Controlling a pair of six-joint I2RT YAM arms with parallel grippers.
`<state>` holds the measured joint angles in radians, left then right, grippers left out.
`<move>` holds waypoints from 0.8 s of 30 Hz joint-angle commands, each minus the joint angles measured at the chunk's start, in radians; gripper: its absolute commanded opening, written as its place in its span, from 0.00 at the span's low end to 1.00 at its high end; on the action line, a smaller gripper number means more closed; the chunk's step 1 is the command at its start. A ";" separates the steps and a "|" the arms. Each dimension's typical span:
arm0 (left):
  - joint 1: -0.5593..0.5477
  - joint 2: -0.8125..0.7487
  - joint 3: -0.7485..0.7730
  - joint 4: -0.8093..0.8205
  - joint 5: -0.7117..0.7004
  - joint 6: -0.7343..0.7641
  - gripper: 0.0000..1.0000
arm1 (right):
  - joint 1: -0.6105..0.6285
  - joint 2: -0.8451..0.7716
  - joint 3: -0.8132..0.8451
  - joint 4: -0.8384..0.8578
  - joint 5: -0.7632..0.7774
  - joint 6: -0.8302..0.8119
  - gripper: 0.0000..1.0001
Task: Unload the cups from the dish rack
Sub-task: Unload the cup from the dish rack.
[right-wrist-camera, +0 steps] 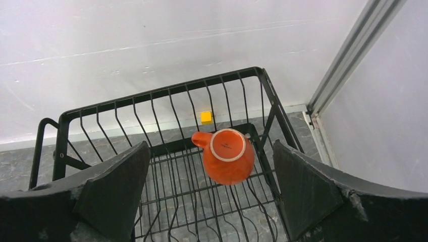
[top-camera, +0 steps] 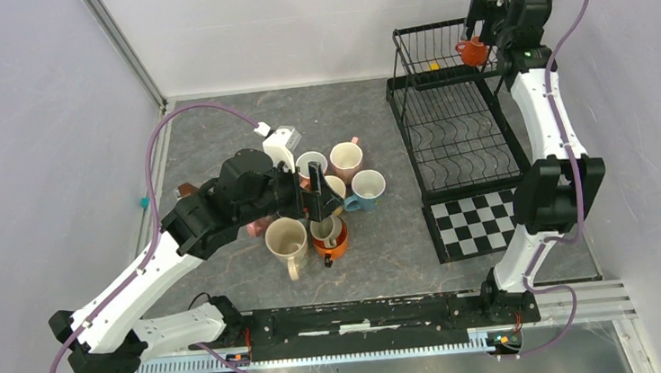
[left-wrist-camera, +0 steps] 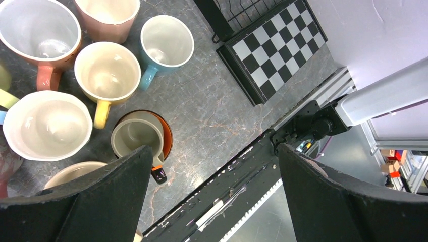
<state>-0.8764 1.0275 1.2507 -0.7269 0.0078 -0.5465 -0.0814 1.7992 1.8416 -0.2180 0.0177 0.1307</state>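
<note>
The black wire dish rack point(top-camera: 407, 144) stands at the far right. An orange cup point(top-camera: 474, 50) lies upside down in its upper tier, at the right corner, base up and handle to the left point(right-wrist-camera: 228, 157). My right gripper point(right-wrist-camera: 210, 146) hangs open above that cup, one finger on each side, not touching it. Several cups stand grouped on the table's middle: cream point(top-camera: 286, 238), light blue point(top-camera: 367, 186), pink point(top-camera: 346, 158), yellow point(left-wrist-camera: 107, 75). A grey-olive cup point(left-wrist-camera: 136, 136) sits nested inside an orange one. My left gripper point(top-camera: 318, 207) is open and empty above this group.
A black-and-white checkered mat point(top-camera: 474, 219) lies in front of the rack. A small yellow block point(right-wrist-camera: 206, 117) sits behind the rack's upper tier. A brown object point(top-camera: 185, 190) lies left of the left arm. The black base rail point(top-camera: 366, 319) runs along the near edge.
</note>
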 commanded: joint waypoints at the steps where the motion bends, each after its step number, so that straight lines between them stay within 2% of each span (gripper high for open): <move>1: 0.002 -0.015 0.048 0.009 -0.006 0.085 1.00 | -0.010 0.049 0.077 0.046 -0.039 -0.024 0.98; 6: 0.003 -0.016 0.051 0.006 -0.005 0.085 1.00 | -0.022 0.077 0.038 0.089 -0.027 -0.022 0.96; 24: 0.001 -0.030 0.052 -0.011 -0.050 0.096 1.00 | -0.026 0.231 0.104 0.097 0.020 -0.035 0.86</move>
<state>-0.8764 1.0119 1.2652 -0.7319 -0.0257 -0.5041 -0.1051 2.0087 1.8786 -0.1719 0.0132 0.1139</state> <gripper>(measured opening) 0.995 0.875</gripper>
